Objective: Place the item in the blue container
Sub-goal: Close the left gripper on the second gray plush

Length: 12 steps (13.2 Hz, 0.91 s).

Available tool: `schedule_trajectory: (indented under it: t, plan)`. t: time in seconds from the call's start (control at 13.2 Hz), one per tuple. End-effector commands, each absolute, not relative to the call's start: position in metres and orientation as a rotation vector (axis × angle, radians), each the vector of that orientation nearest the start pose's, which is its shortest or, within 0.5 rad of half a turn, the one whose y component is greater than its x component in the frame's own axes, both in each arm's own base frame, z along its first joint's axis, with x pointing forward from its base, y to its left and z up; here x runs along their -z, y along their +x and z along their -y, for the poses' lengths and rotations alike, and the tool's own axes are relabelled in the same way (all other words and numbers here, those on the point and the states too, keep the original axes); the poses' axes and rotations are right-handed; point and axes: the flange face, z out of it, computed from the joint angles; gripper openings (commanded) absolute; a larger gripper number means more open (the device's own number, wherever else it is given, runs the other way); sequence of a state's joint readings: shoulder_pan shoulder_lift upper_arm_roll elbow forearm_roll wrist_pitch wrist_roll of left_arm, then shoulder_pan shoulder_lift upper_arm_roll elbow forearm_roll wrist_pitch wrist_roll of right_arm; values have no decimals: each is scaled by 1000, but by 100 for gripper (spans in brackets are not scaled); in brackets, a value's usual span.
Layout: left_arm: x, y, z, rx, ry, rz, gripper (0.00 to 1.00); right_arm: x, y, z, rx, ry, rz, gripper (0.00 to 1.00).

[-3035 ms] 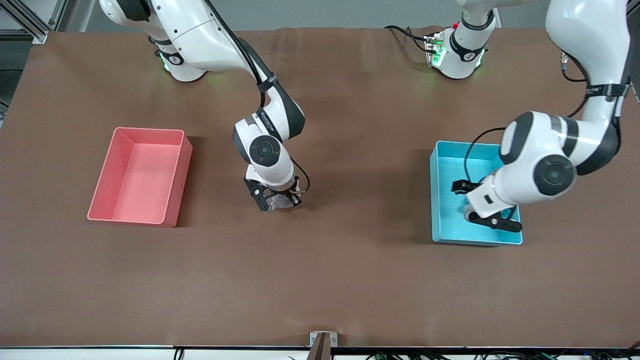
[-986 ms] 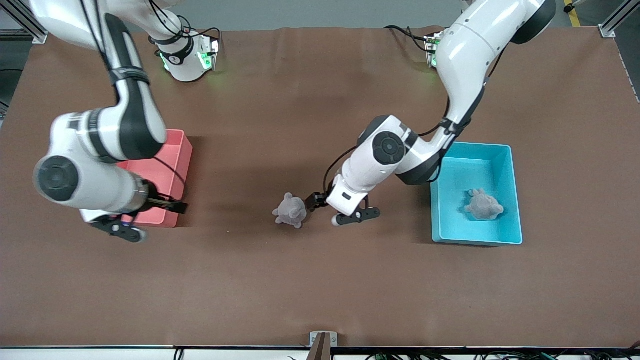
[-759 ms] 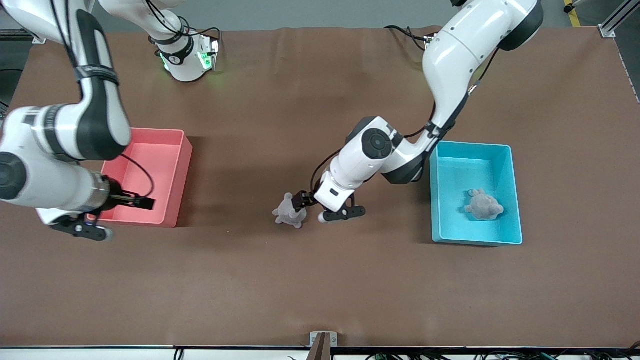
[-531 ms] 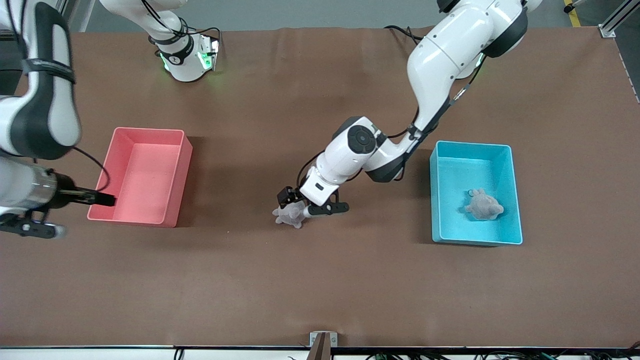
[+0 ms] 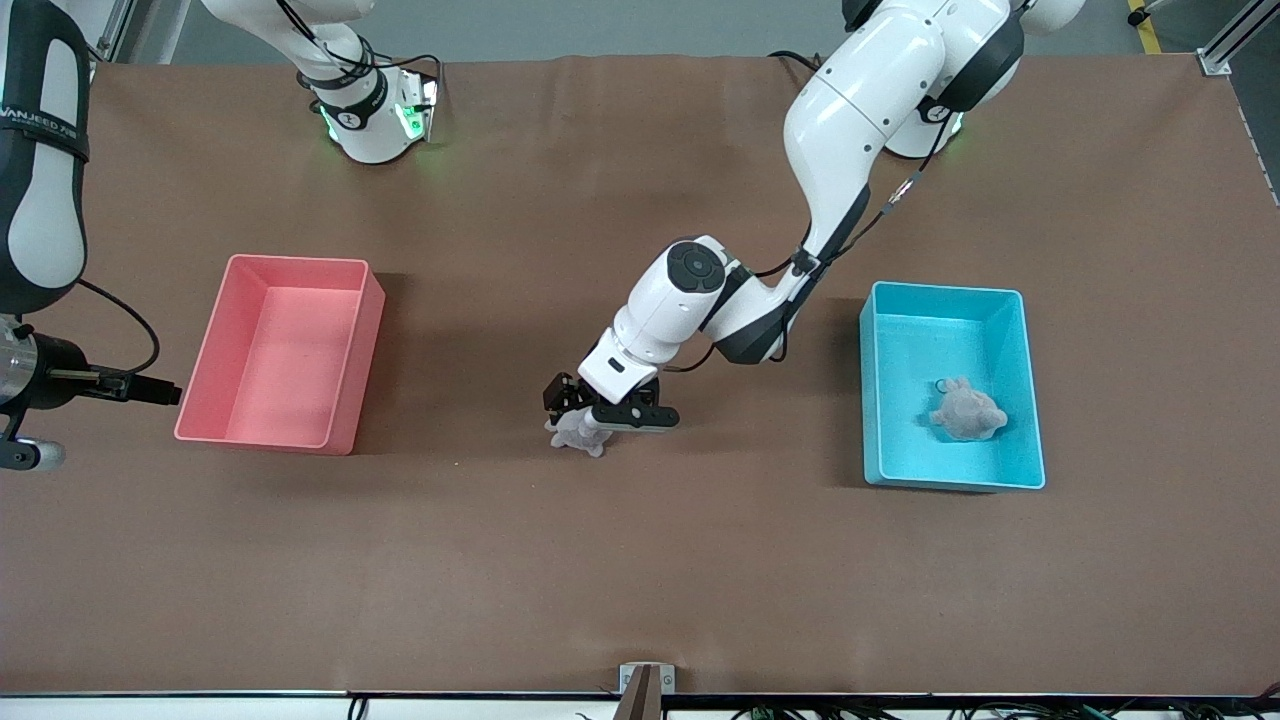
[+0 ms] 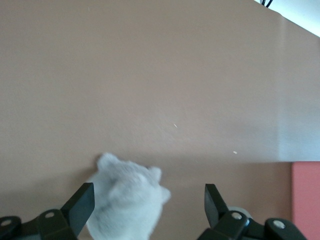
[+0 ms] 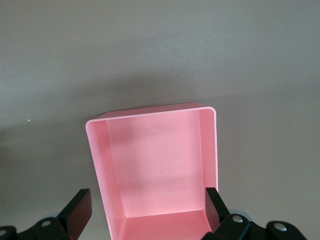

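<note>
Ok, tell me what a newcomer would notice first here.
The left gripper hangs open over a grey plush toy in the middle of the table. A second plush toy lies in the blue container; the pink bin holds nothing.

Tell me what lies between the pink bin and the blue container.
In the front view: a grey plush toy on the table, with the left claw open over it.

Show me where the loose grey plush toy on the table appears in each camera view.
Front view: grey plush toy on the table's middle, under the open left gripper.
Left wrist view: the toy beside one finger, inside the open jaws.
Right wrist view: not in it.
Shared landmark: the pink bin, whose edge shows in the left wrist view.
</note>
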State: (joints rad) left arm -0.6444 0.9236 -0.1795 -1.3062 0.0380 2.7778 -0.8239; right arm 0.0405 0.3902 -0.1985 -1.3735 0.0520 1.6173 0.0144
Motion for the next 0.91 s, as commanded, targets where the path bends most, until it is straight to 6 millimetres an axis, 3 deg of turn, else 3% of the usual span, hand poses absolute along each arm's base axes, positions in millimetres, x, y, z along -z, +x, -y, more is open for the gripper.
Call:
schedule_trajectory:
  t: [0.0, 0.15, 0.83]
  plan:
    - [-232, 560, 559, 685, -3531, 37, 97, -498, 653, 92, -209, -3142, -272, 100]
    - [-221, 556, 560, 684, -3522, 23, 98, -498, 652, 102, -206, -3131, -285, 100]
    - [-179, 549, 558, 689, -3486, -11, 97, -508, 650, 91, -226, -3114, -262, 100]
